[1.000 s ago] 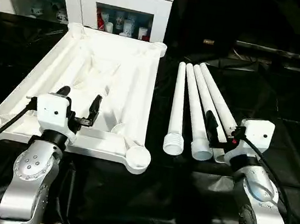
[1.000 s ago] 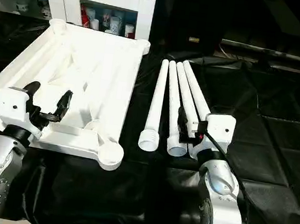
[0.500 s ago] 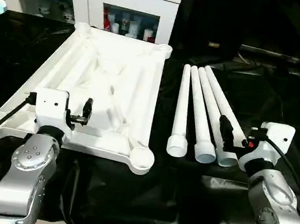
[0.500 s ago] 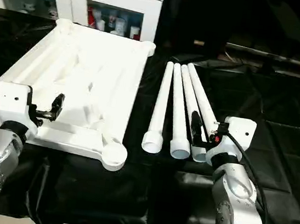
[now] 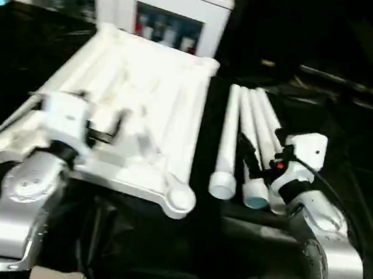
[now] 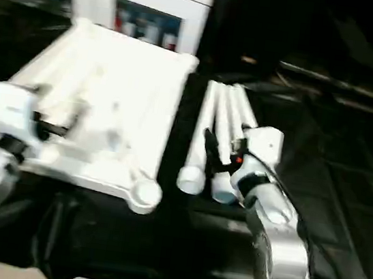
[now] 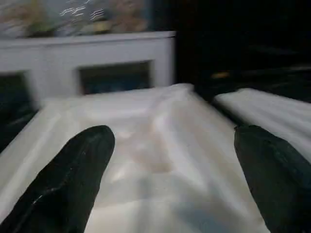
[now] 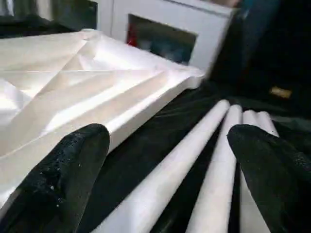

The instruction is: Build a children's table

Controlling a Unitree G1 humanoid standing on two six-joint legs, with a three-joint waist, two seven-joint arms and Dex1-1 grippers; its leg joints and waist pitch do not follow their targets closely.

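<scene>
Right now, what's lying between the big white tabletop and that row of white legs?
Nothing but a bare strip of black cloth between the tabletop and the legs, seen from the head camera.

We find no text, label, brand, number or sign that can be read in any of these views. The small items behind the glass doors of the white cabinet (image 5: 162, 12) are too blurred for us to tell whether they carry any printing.
</scene>
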